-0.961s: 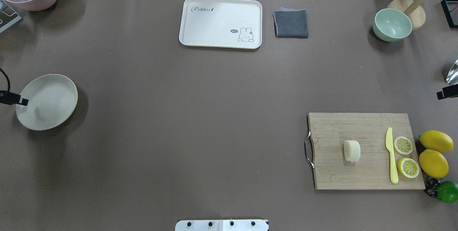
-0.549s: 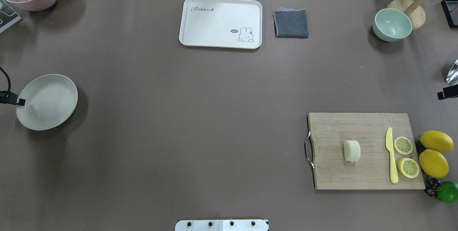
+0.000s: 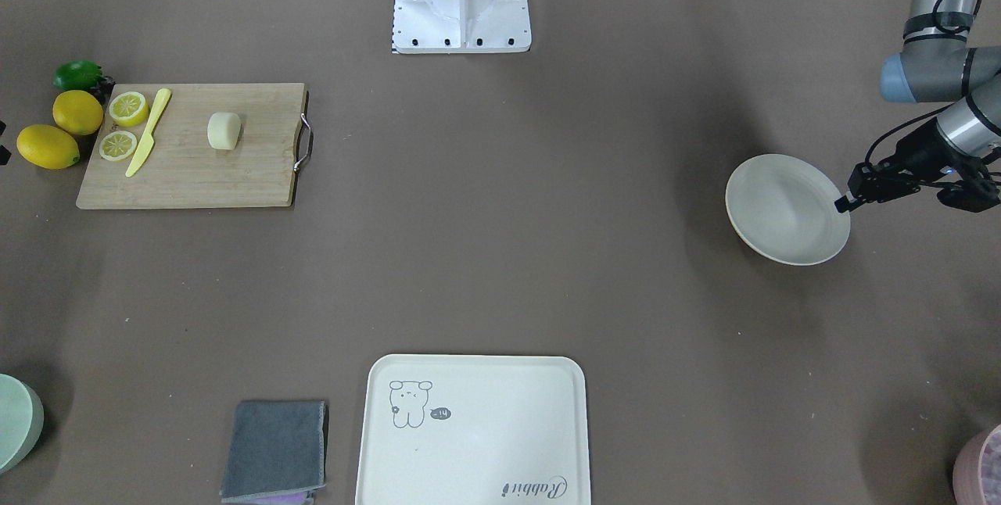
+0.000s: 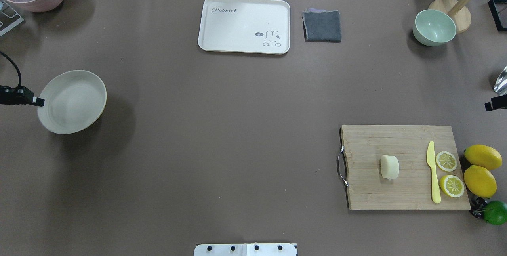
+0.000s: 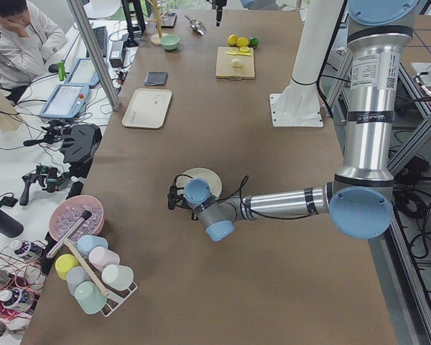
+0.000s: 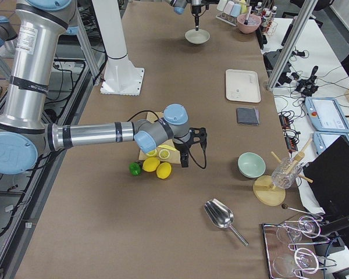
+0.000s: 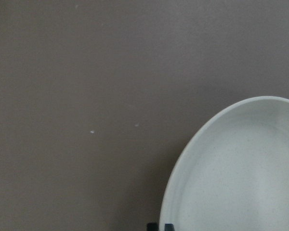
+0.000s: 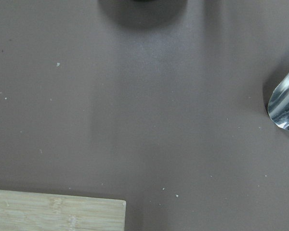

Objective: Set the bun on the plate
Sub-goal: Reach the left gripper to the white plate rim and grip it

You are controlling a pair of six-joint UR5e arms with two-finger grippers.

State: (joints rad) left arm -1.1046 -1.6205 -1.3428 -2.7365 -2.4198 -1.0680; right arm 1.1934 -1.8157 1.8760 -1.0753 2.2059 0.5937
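The bun (image 4: 389, 167) (image 3: 224, 130), a pale cream lump, lies on the wooden cutting board (image 4: 396, 139) at the near right. The off-white plate (image 4: 72, 101) (image 3: 786, 209) (image 7: 241, 173) is at the table's far left and casts a wide shadow, which suggests it is raised. My left gripper (image 4: 37, 100) (image 3: 843, 202) is shut on the plate's outer rim. Only a black piece of my right gripper (image 4: 495, 103) shows at the overhead view's right edge, beyond the board; whether it is open or shut cannot be told.
On the board beside the bun lie a yellow knife (image 4: 433, 172) and two lemon slices (image 4: 446, 161). Lemons (image 4: 482, 157) and a lime sit off its right edge. A cream tray (image 4: 244, 25), grey cloth (image 4: 322, 26) and green bowl (image 4: 434, 27) line the far side.
The plate has shifted rightward and slightly toward the far side, carried by my left gripper on its rim. The bun and the right gripper have not moved.
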